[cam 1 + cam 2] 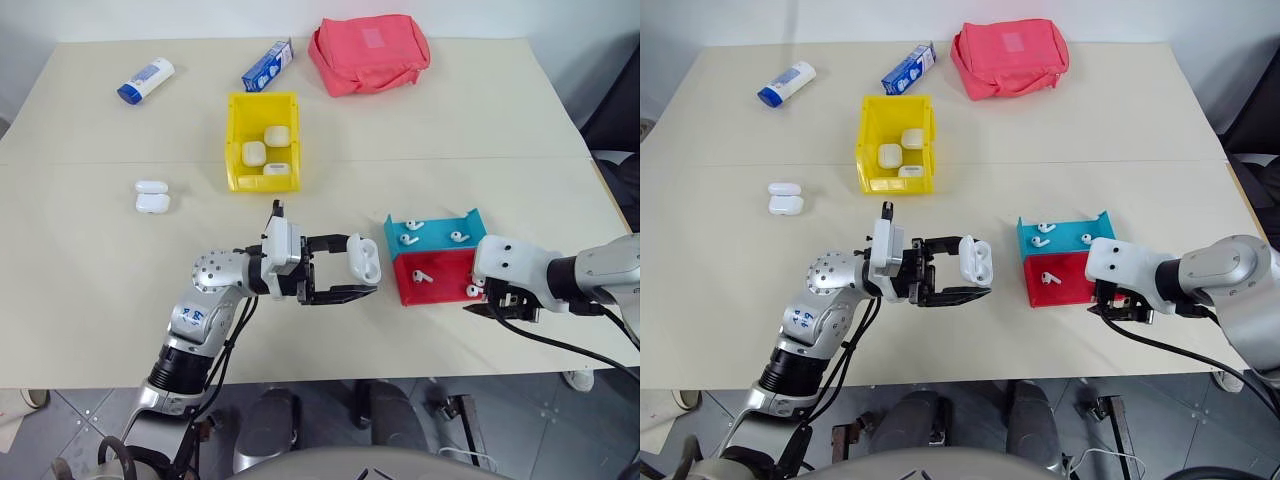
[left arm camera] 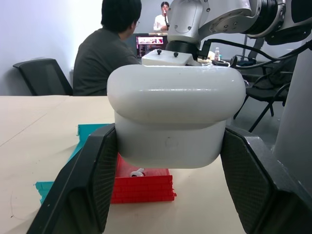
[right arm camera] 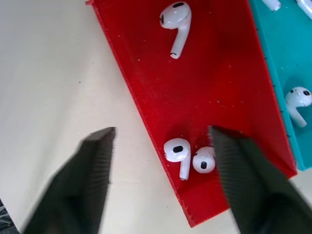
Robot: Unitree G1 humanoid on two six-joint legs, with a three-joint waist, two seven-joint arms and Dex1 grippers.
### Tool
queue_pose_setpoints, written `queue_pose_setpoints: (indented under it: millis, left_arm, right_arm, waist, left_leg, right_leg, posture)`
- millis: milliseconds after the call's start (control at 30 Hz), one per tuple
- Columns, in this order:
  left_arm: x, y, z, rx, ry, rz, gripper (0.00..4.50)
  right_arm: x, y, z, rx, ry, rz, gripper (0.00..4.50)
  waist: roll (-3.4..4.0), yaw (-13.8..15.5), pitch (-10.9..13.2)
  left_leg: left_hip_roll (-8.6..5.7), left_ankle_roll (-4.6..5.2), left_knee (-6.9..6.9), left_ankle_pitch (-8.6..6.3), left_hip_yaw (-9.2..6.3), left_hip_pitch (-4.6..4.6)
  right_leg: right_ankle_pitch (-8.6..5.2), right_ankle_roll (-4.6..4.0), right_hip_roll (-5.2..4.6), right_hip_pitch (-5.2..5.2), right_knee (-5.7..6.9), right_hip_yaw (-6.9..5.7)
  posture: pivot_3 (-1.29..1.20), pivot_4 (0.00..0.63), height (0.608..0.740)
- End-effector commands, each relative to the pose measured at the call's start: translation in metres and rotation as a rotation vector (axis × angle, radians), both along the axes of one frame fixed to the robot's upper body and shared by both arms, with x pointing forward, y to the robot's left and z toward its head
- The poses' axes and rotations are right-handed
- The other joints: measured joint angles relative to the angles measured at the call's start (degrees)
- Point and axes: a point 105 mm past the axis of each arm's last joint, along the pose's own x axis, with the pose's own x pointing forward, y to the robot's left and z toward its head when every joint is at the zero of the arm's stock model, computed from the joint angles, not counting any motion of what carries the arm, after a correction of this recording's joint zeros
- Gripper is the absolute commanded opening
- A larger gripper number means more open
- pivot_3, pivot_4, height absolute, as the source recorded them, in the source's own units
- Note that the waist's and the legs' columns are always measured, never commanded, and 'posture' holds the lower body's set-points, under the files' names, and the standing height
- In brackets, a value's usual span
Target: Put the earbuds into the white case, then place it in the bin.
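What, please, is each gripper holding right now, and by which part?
The left gripper clamps an open glossy white earbud case by its lower body's sides. The right gripper holds nothing.

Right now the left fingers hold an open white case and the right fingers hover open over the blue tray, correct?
Not quite: the right gripper hovers open over the red tray, as the right wrist view shows. The left gripper does hold an open white case.

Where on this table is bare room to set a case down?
Free: the stretch between the yellow plastic bin and the blue and red trays, and the near-left corner below the open white case. Crowded: the far edge around the pink fabric pouch.
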Motion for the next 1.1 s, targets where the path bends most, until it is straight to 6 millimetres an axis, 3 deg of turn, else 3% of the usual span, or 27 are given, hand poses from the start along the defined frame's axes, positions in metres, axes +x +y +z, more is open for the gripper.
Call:
queue_pose_setpoints:
  millis: [33,167,267,333,1100]
  left_arm:
    - [-0.005,-0.002,0.008,-0.022,-0.028,-0.012,2.78]
    - [-0.005,-0.002,0.007,-0.023,-0.026,-0.016,2.78]
    - [-0.006,-0.003,0.007,-0.023,-0.025,-0.019,2.78]
    - [-0.006,-0.003,0.007,-0.022,-0.025,-0.019,2.78]
    - [-0.011,0.0,0.008,-0.022,-0.022,-0.018,2.78]
  right_arm:
    - [0.0,-0.001,0.006,-0.019,-0.027,0.004,3.07]
    - [-0.001,-0.001,0.002,-0.018,-0.006,0.003,3.07]
    - [-0.002,0.002,0.0,-0.013,0.006,0.012,2.48]
    - [-0.002,0.003,0.0,-0.015,0.002,0.017,1.83]
    - [0.01,-0.008,-0.008,-0.07,0.003,0.034,1.83]
  waist:
    - [0.0,-0.01,0.0]
    - [0.0,-0.01,0.0]
    - [0.0,-0.02,0.0]
    - [0.0,-0.02,0.0]
    - [0.01,-0.04,0.0]
  left_leg:
    - [0.0,0.0,0.0,0.0,0.0,0.0]
    - [0.0,0.0,0.0,0.0,0.0,0.0]
    - [0.0,0.0,0.0,0.0,0.0,0.0]
    - [0.0,0.0,0.0,0.0,0.0,0.0]
    - [0.01,0.0,-0.01,-0.01,0.0,0.0]
  right_leg:
    - [0.0,0.0,0.0,0.0,0.0,0.0]
    - [0.0,0.0,0.0,0.0,0.0,0.0]
    - [0.0,0.0,0.0,0.0,0.0,0.0]
    - [0.0,0.0,0.0,0.0,0.0,0.0]
    - [-0.01,-0.02,-0.02,-0.02,-0.02,0.0]
  posture:
    - [0.0,0.15,0.74]
    - [0.0,0.15,0.74]
    - [0.0,0.15,0.74]
    - [0.0,0.15,0.74]
    - [0.0,0.15,0.74]
